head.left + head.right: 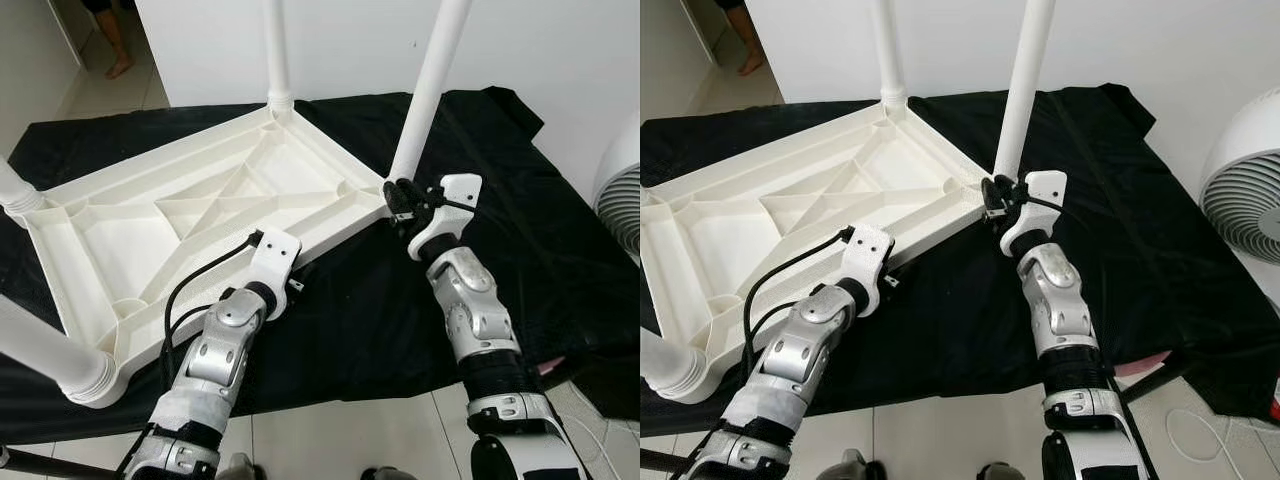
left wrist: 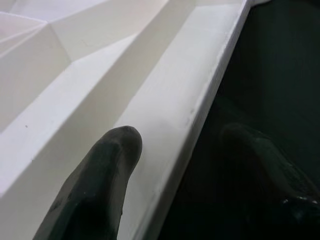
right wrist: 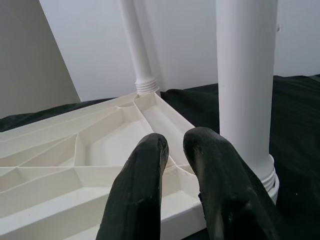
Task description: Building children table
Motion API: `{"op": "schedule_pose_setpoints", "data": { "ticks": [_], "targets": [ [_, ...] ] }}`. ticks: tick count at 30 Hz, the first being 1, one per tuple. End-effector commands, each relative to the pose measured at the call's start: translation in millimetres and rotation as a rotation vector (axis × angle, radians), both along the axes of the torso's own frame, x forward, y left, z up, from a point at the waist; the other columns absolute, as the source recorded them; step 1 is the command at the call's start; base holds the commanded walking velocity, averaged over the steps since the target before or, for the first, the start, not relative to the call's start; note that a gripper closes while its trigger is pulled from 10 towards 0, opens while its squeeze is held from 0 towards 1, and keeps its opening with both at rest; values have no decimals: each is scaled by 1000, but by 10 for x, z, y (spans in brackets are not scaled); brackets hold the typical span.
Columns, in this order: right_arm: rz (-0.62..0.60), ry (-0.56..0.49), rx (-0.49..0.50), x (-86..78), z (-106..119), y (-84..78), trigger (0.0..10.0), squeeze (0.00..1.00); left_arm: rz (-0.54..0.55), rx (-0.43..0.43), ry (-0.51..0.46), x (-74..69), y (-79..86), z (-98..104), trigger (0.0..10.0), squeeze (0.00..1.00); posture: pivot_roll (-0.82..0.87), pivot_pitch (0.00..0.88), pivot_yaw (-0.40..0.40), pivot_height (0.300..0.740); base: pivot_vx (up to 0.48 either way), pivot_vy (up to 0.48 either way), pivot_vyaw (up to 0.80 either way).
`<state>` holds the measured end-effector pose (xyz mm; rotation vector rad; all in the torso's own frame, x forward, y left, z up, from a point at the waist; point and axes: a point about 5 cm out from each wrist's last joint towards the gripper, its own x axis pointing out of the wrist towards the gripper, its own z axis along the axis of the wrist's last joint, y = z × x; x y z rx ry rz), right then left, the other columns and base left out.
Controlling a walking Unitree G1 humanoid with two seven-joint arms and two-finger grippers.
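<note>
A white plastic children's table (image 1: 120, 230) lies upside down on a black cloth (image 1: 530, 230), ribs facing up. White legs stand in its corners: a far one (image 1: 275, 50), a right one (image 1: 432, 85), a left one (image 1: 15, 190) and a near one (image 1: 50, 355). My left gripper (image 1: 272, 245) is at the table's near edge, open, with the rim (image 2: 175, 110) between one finger (image 2: 110, 165) on the inner side and the other on the cloth side. My right gripper (image 3: 175, 142) is partly open and empty, its tips beside the base of the right leg (image 3: 247, 75).
A white fan (image 1: 1250, 200) stands at the far right, next to the cloth. A white wall runs behind the table. A person's foot (image 1: 118, 65) is on the tiled floor at the top left. A white cord (image 1: 1200, 430) lies on the floor near my right arm.
</note>
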<state>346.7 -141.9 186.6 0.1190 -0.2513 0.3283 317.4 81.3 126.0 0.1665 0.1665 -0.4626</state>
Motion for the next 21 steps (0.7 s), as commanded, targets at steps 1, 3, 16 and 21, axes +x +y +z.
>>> {"op": "schedule_pose_setpoints", "data": {
  "ticks": [1, 3, 16, 21],
  "targets": [
    [0, -6, 11, 5, 20, 10, 10000, 0, 251, 48, 6, 41, 148, -94, 10000, 0, -31, 74, 35, 740, 0, 0, 0],
    [-1, -8, 11, 6, 25, 9, 10000, 0, 292, 25, 17, 64, 190, -88, 10000, 0, -31, 74, 35, 740, 0, 0, 0],
    [-6, -7, 23, 8, 30, 21, 10000, 0, 450, 18, 37, 79, 381, -116, 0, 0, -28, 80, 37, 740, 0, 0, 0],
    [-9, -7, 25, 13, 35, 11, 10000, 0, 509, 28, 36, 67, 486, -132, 0, 0, -24, 82, 33, 740, 0, 0, 0]
  ]
}}
